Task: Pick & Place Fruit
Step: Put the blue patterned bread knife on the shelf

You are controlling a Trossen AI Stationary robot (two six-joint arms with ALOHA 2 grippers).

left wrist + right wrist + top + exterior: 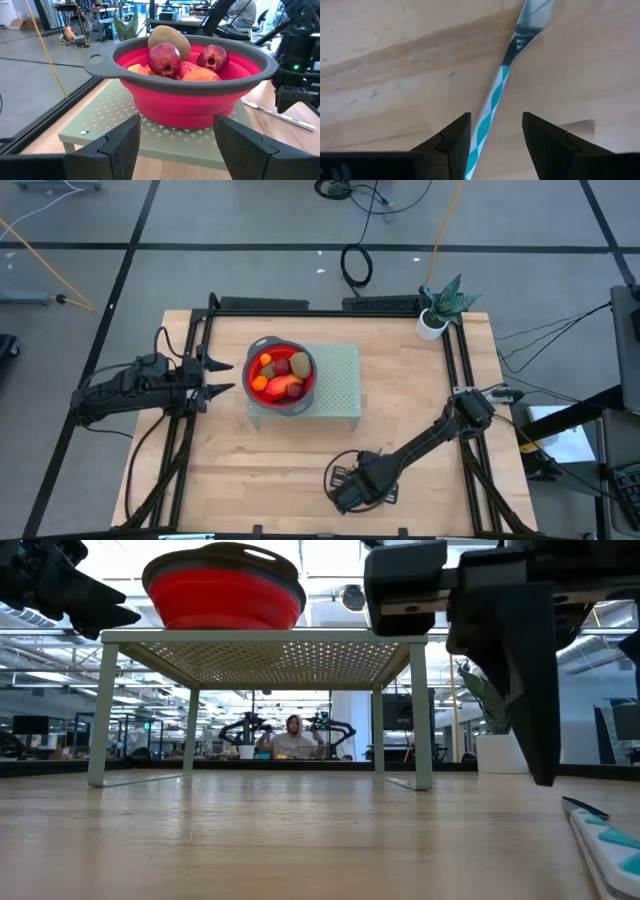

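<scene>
While the fruit (279, 377) sits heaped in the red bowl (305, 392), which stands on the pale green perforated rack (338, 385) at the middle of the table (250, 470), both arms hold off. Left gripper (222, 376) hovers level with the bowl's rim, just beside it on its left side, fingers (116, 145) parted and holding nothing; the bowl lies straight ahead between them. Fruit visible from that wrist: two dark red round ones, an olive-brown oval on top, orange pieces below. Right gripper (345, 490) hangs low over the table's near edge, well apart from the bowl, fingers (451, 137) spread and unloaded, straddling the handle of a blue-striped knife (496, 97) lying flat, its long axis running forward between them. Judgement: left arm is far nearer the fruit and faces it squarely.
</scene>
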